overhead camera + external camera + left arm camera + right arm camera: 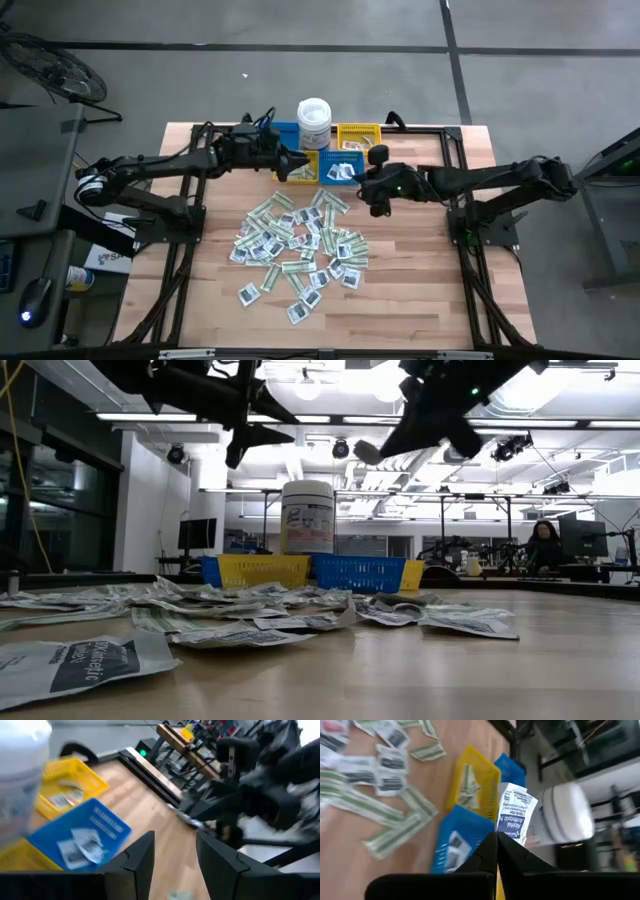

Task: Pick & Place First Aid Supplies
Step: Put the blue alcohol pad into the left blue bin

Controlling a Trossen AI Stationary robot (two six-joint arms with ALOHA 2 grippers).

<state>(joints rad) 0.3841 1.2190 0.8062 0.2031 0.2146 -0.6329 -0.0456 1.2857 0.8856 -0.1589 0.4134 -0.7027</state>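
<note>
The first aid supplies (300, 245) lie scattered flat on the wooden table in front of the bins: white square packets and pale green-and-white strips. The low view shows the same supplies (250, 610). My right gripper (496, 847) is shut on one white printed packet (515, 815), raised near the blue bin (342, 166). In the high view the right gripper (368, 190) is just right of that bin. My left gripper (172, 855) is open and empty, hovering above the front yellow bin (300, 165). A few white packets (80, 845) lie inside the blue bin. My right gripper pinches the white packet by its lower edge (504, 834) between the two fingertips. The rest of the packet stands up beyond the fingers, a little crumpled. It is lifted clear of the table and bins.
Behind the pile stand two blue and two yellow bins and a white lidded tub (313, 122). The front yellow bin (472, 785) holds green-and-white strips. Bare wood shows to the right of the pile (430, 260). Black frame rails run along the table's sides.
</note>
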